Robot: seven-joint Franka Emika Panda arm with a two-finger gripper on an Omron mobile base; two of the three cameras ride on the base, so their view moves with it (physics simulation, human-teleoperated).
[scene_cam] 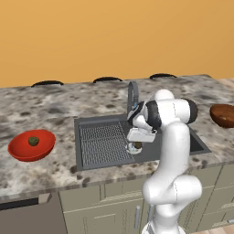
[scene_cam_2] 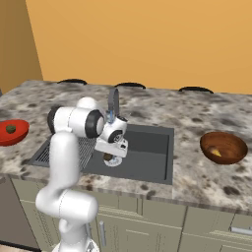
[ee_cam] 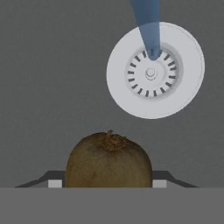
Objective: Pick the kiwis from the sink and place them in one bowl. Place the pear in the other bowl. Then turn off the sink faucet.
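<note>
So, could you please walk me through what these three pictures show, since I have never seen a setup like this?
This is a rendered kitchen with a white robot arm on a base. Two pictures come from cameras behind the arm, to its left and right; the third looks along the gripper.

The gripper reaches down into the sink and is shut on a brown kiwi, near the round pale drain. The faucet is running: a blue stream falls onto the drain.

On the counter, the red bowl already holds a green kiwi, and the brown bowl holds the pear.
</note>
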